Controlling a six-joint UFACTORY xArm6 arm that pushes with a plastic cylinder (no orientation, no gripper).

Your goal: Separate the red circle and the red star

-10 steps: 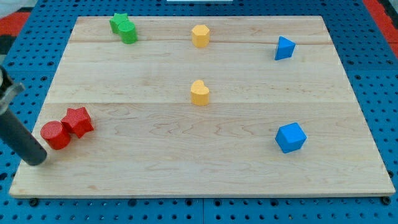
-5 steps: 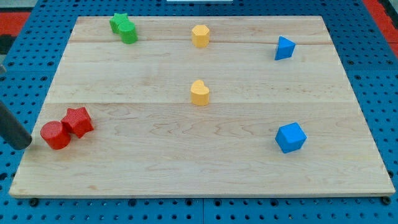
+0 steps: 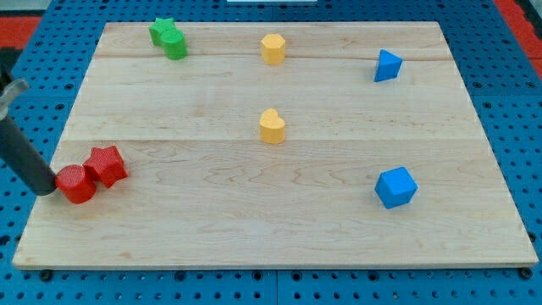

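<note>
The red circle [image 3: 76, 184] sits near the board's left edge, low in the view. The red star [image 3: 106, 164] touches it on its upper right. My dark rod comes in from the view's left, and my tip [image 3: 46, 188] rests just left of the red circle, at or almost at its side.
A green star [image 3: 162, 30] and a green circle [image 3: 175, 45] touch at the top left. A yellow block [image 3: 272, 48] stands at top centre, another yellow block [image 3: 272, 126] mid-board. A blue triangle [image 3: 387, 65] lies top right, a blue cube [image 3: 395, 186] lower right. The wooden board [image 3: 271, 229] lies on blue pegboard.
My tip moved left and up off the board's lower left, then came back right to the red circle's left side. The red blocks have not visibly moved.
</note>
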